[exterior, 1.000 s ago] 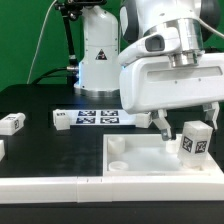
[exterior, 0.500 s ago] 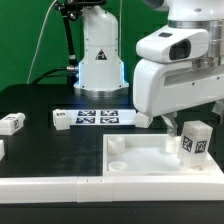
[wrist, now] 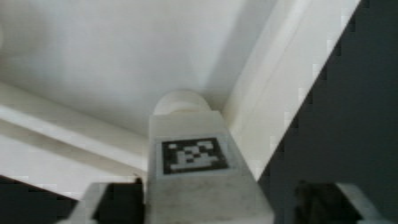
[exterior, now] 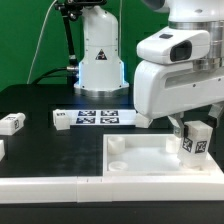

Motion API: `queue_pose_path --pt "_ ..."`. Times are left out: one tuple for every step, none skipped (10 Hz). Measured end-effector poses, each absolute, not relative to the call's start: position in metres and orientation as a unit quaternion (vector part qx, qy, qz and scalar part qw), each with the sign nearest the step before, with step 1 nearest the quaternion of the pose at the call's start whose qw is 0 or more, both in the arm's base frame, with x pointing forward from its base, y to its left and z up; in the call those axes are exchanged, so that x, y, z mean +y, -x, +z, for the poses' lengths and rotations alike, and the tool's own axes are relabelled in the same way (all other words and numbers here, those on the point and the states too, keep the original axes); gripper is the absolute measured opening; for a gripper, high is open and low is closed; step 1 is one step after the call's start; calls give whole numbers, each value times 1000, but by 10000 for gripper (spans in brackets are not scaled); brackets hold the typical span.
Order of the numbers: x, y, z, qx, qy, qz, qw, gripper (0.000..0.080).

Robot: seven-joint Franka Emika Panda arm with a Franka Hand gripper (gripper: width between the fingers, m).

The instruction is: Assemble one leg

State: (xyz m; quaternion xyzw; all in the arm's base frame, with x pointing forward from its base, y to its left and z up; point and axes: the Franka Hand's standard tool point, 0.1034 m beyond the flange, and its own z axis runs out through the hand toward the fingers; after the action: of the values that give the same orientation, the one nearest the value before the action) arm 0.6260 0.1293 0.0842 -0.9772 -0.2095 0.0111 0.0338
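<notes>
A leg [exterior: 195, 141], a short white block with a square tag, stands upright on the near-right corner of the large white square panel [exterior: 150, 162] at the exterior view's right. My gripper [exterior: 197, 123] hangs just above it, with one finger on each side. In the wrist view the leg [wrist: 196, 150] rises between my fingers [wrist: 121, 200]. One finger lies close against it and a dark gap shows at the other. The gripper [wrist: 222, 208] is open. A second leg [exterior: 12, 123] lies on the table at the exterior view's left.
The marker board [exterior: 95, 118] lies behind the panel, in front of the white robot base [exterior: 98, 55]. The edge of another white part [exterior: 2, 148] shows at the far left. A round socket [exterior: 118, 158] marks the panel's near-left corner.
My arm has moved toward the exterior view's right and now sits over the upright leg. The leg and panel have not moved.
</notes>
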Motion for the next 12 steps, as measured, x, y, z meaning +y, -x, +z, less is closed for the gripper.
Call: queue_pose_path --pt "127 -627 85 -208 977 10 33 307" --pt "127 -627 85 -208 978 9 33 307" --pt "127 -628 85 -206 978 9 33 307" --pt "127 -628 85 -192 981 9 33 306" --pt "126 -628 85 -192 981 9 33 306" --pt "124 -629 85 -139 989 4 48 306" --pt "122 -629 85 -54 997 -4 58 306" --pt "123 -627 85 -18 998 -12 58 304" --pt "123 -626 84 61 996 -17 59 304" --pt "123 -627 84 108 992 -21 60 304" --pt "123 -628 84 162 984 -25 64 304" --pt "123 -627 83 248 966 -21 69 304"
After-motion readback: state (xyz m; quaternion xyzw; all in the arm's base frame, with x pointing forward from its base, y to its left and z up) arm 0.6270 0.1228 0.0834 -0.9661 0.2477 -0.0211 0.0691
